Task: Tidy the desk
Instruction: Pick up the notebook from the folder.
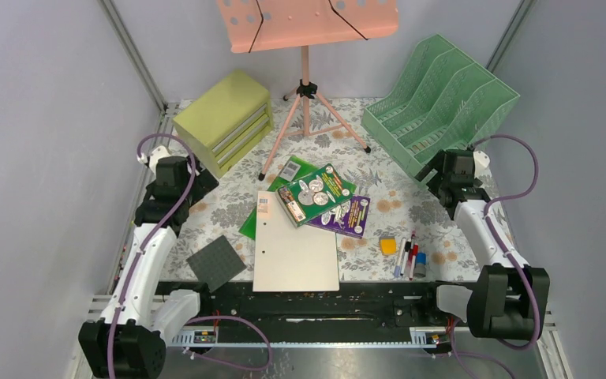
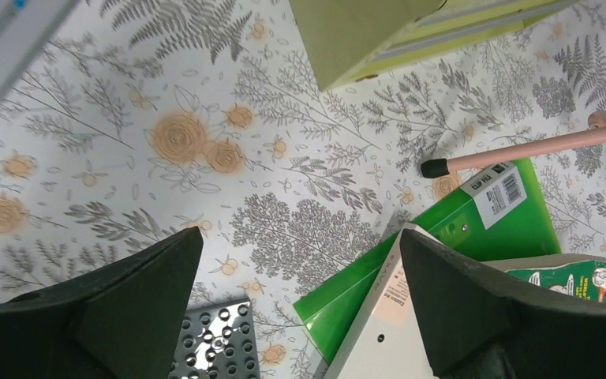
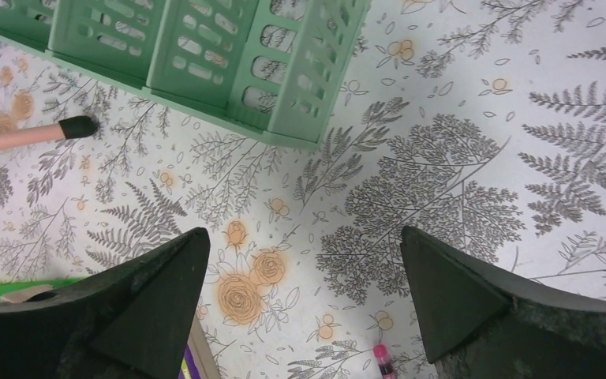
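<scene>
- From the top camera: the desk (image 1: 410, 213) across the middle, with an olive drawer cabinet (image 1: 225, 118) at 11 o'clock, a pink music stand (image 1: 306, 87) at 12 and a mint file rack (image 1: 442, 99) at 1.
- Piled at the centre: green folder (image 1: 254, 219) lowest, green book (image 1: 316, 193) and purple book (image 1: 346, 217) over it, white board (image 1: 296, 253) overlapping toward 6.
- Grey studded plate (image 1: 216, 262) at 7; yellow block (image 1: 387, 245) and a few markers (image 1: 406, 257) at 5.
- Left gripper (image 1: 201, 183) at 9, just beside the cabinet; right gripper (image 1: 434, 180) at 3, just beside the rack.
- From the left wrist: jaws of the left gripper (image 2: 300, 237) wide apart, holding nothing, above bare desk (image 2: 205, 103). Cabinet (image 2: 363, 31) at 12, stand foot (image 2: 435, 167) at 2 just beside the folder (image 2: 458, 229), board (image 2: 387, 316) at 5, plate (image 2: 217, 339) at 6.
- From the right wrist: jaws of the right gripper (image 3: 304, 237) wide apart, empty, over the desk (image 3: 442, 118). Rack (image 3: 205, 47) at 11, stand foot (image 3: 77, 126) at 10, a marker tip (image 3: 381, 351) at 6.
</scene>
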You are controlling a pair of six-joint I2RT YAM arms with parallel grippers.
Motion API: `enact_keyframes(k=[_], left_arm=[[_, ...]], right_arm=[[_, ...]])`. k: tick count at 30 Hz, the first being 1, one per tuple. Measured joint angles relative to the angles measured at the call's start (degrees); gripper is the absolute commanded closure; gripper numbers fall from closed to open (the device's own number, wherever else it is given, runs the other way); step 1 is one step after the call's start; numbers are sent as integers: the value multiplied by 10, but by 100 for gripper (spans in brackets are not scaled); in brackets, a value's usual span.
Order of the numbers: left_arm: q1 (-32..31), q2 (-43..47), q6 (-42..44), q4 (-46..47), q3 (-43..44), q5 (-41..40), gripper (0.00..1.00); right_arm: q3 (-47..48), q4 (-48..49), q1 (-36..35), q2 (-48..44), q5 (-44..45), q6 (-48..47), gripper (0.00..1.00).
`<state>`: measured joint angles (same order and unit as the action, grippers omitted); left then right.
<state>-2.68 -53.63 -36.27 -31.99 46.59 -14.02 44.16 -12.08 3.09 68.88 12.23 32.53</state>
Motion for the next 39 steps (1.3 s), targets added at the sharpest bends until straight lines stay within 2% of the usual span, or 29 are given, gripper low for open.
enact_keyframes(k=[5,9,13,18,26,29,32,39], left_arm=[[0,2,61,-37,49,6,1],[0,13,126,-48,58,57,1],[0,21,165,-53,63,110,1],[0,2,188,-56,86,182,1],[-10,-83,185,-50,115,263,1],[-36,-111,183,-49,120,282,1],[-92,-160,186,-61,154,303,1],[-197,-247,187,-63,219,309,1]], right_arm=[[19,-41,0,-3,23,2,2],[94,-100,1,10,16,-2,2],[129,-121,1,21,0,-1,2],[124,-155,1,20,-34,-6,1],[111,-176,1,7,-84,-26,1],[111,-180,1,9,-111,-23,1],[114,-195,-8,24,-134,-21,1],[128,-228,-76,62,-180,-18,1]])
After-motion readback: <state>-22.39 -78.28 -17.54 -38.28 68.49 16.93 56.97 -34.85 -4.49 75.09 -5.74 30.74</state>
